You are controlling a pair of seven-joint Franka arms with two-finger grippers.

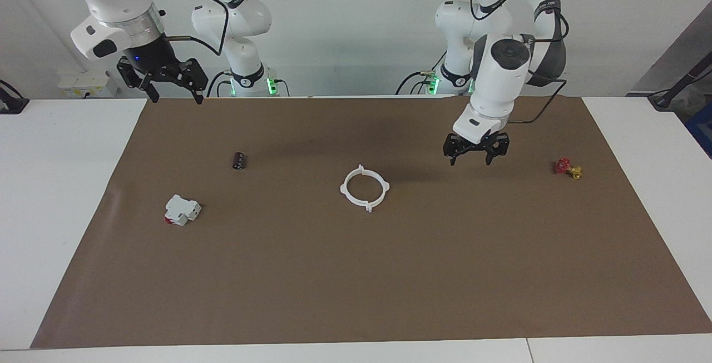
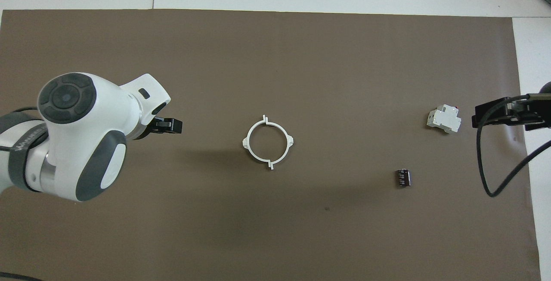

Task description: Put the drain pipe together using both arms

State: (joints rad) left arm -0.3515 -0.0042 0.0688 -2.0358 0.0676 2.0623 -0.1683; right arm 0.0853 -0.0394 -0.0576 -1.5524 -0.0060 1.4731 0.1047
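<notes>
On the brown-covered tabletop (image 1: 311,274) the thin white plastic ring (image 1: 364,188) is seen closed, nearer the empty, spread left pincer (image 1: 475,150) than the spread right pincer (image 1: 167,82).

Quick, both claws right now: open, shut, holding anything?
Left claw: open, empty, raised over the mat beside the thin white plastic ring.
Right claw: open, empty, waiting over the mat's edge.

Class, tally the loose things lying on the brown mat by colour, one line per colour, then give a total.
White: 2, thin white plastic ring, white block with a red part
Dark: 1, small dark cylinder
Red and yellow: 1, small red and yellow piece
Total: 4
</notes>
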